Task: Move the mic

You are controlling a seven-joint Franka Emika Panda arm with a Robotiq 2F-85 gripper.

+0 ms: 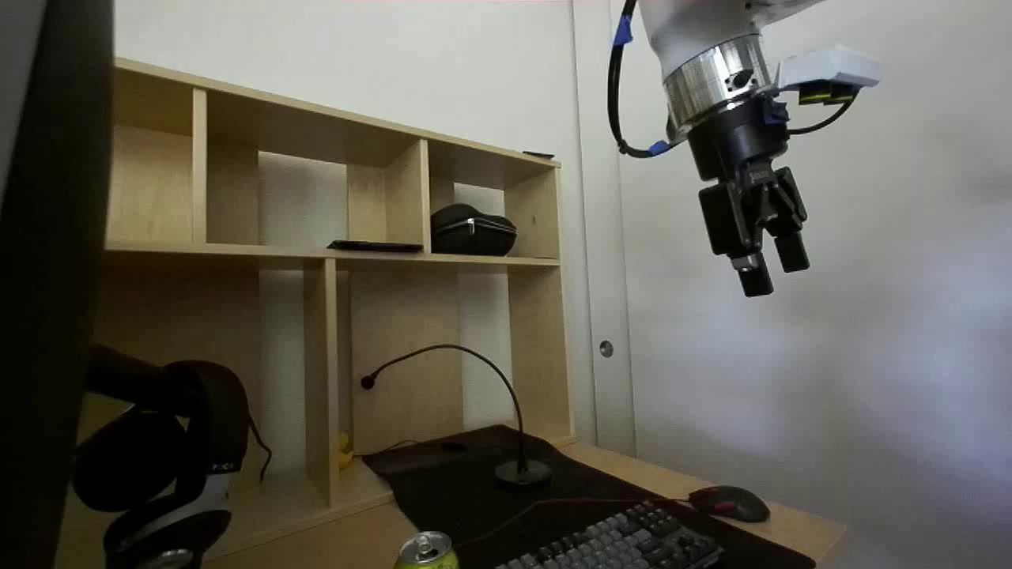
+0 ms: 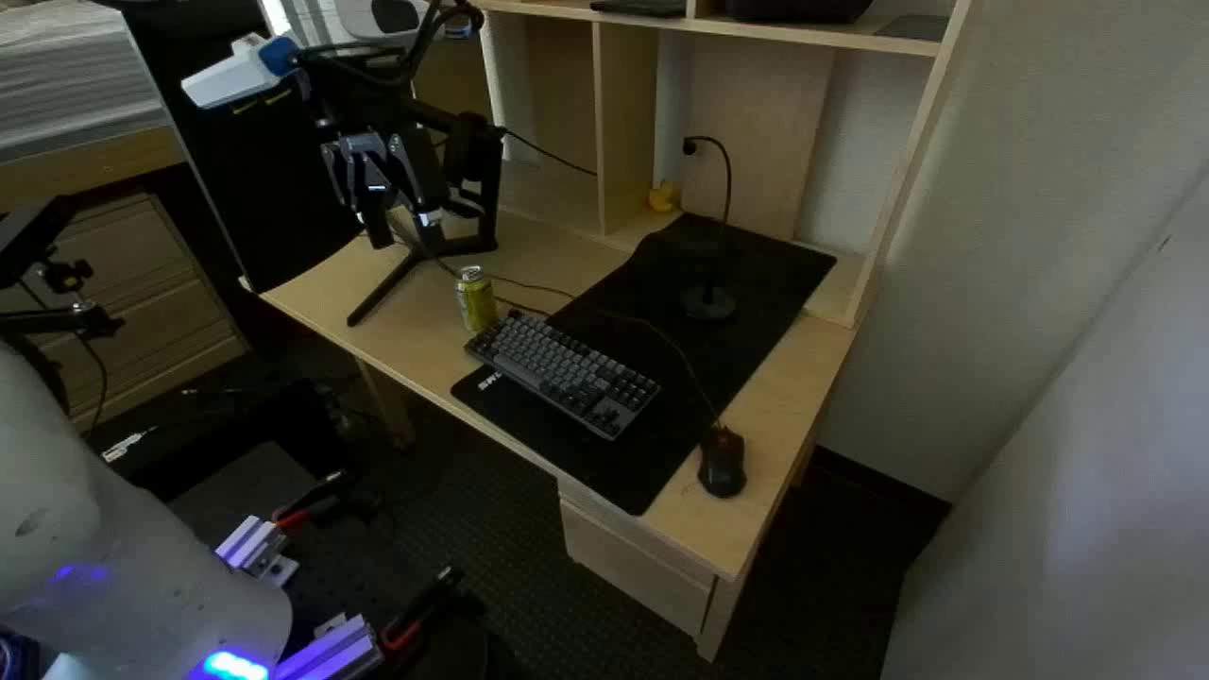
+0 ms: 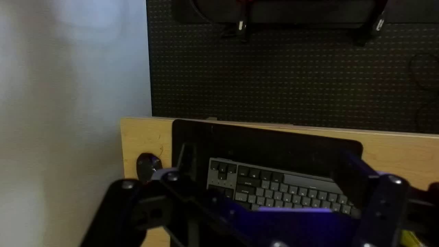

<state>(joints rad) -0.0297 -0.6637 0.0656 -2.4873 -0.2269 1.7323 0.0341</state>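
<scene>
The mic (image 1: 522, 474) is a thin black gooseneck microphone. Its round base sits upright on the black desk mat, and its stalk curves over toward the shelf's divider side. It also stands near the shelf in an exterior view (image 2: 708, 302). It is out of view in the wrist view. My gripper (image 1: 775, 267) hangs high above the desk, well apart from the mic, with its fingers pointing down. It also shows in an exterior view (image 2: 408, 231). In the wrist view the gripper (image 3: 267, 159) has its fingers wide apart with nothing between them.
A keyboard (image 2: 567, 373) and a mouse (image 2: 723, 463) lie at the desk's front. A can (image 2: 475, 298) stands beside the keyboard. Headphones (image 1: 213, 419) hang on a stand. A wooden shelf (image 1: 332, 257) backs the desk, and a wall (image 1: 791, 379) borders its side.
</scene>
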